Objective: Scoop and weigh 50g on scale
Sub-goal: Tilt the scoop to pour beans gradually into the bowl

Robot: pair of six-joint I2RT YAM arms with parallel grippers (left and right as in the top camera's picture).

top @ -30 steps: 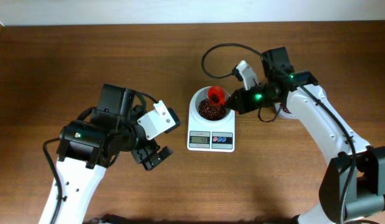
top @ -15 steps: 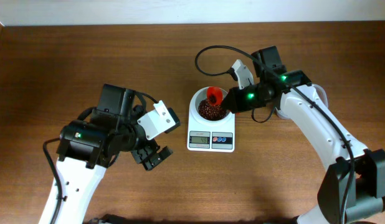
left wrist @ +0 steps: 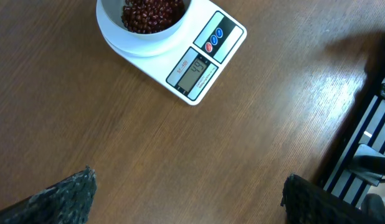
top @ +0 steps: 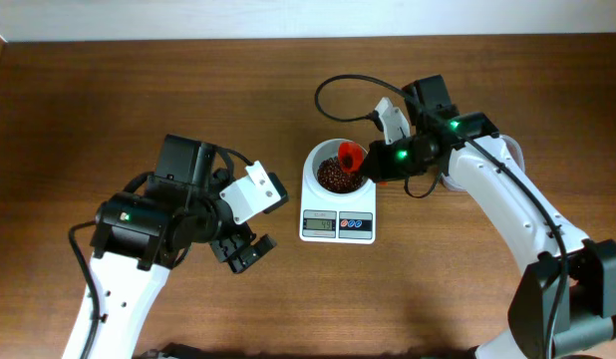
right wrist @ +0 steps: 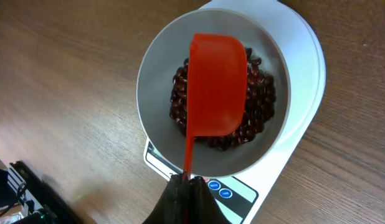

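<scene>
Right hand [top: 372, 165] kept scoop [top: 350, 156] over scale [top: 337, 226].

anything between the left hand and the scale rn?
Nothing. Only bare table lies between the open left hand and the scale. The overhead view shows it, and the left wrist view shows the same.

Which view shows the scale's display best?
Left wrist: the display lies unobstructed, digits large. Overhead shows it whole but too small to read. Right wrist hides it behind the right tool gripping the red scoop; only the buttons show.
</scene>
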